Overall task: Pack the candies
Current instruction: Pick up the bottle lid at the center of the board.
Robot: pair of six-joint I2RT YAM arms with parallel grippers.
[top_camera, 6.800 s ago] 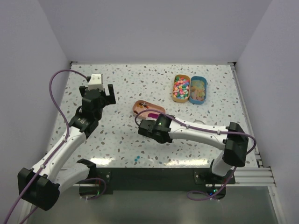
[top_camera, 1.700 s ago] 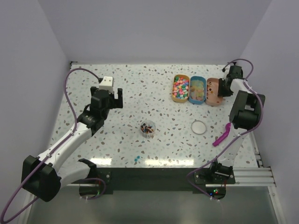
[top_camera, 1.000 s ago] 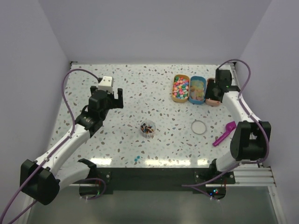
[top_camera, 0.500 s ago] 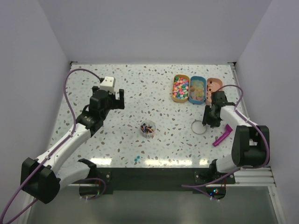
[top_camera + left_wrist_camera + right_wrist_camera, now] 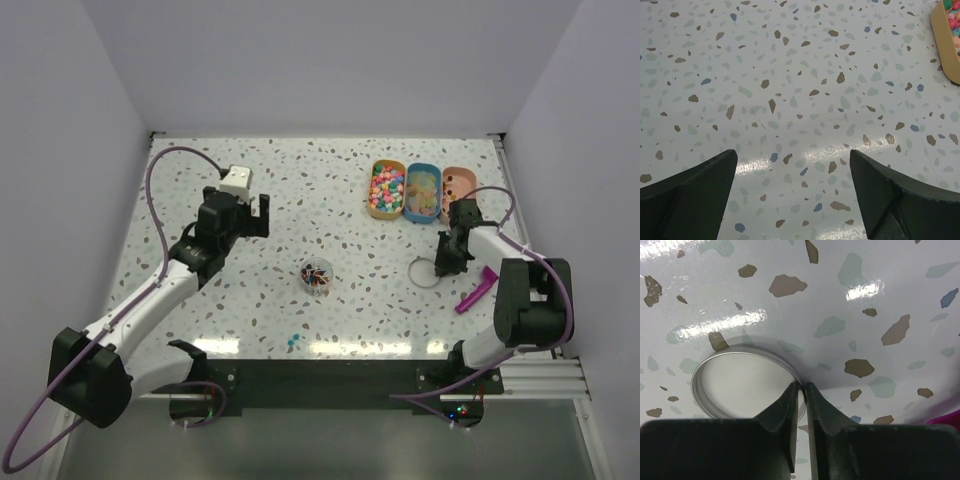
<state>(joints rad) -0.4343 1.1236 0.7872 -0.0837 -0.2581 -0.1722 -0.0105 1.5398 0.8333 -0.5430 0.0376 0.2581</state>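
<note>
While the left end effector hangs spread wide above the table, the right end effector pinches the rim of a round lid lying flat. The candies sit in a small clear jar mid-table, well apart from the lid.

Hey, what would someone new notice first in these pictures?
The right hand pinching the rim of a round lid on the speckled table, right of centre. Then the bright pastel candies in the yellow tray at the back, and the small cup of dark candies mid-table.
</note>
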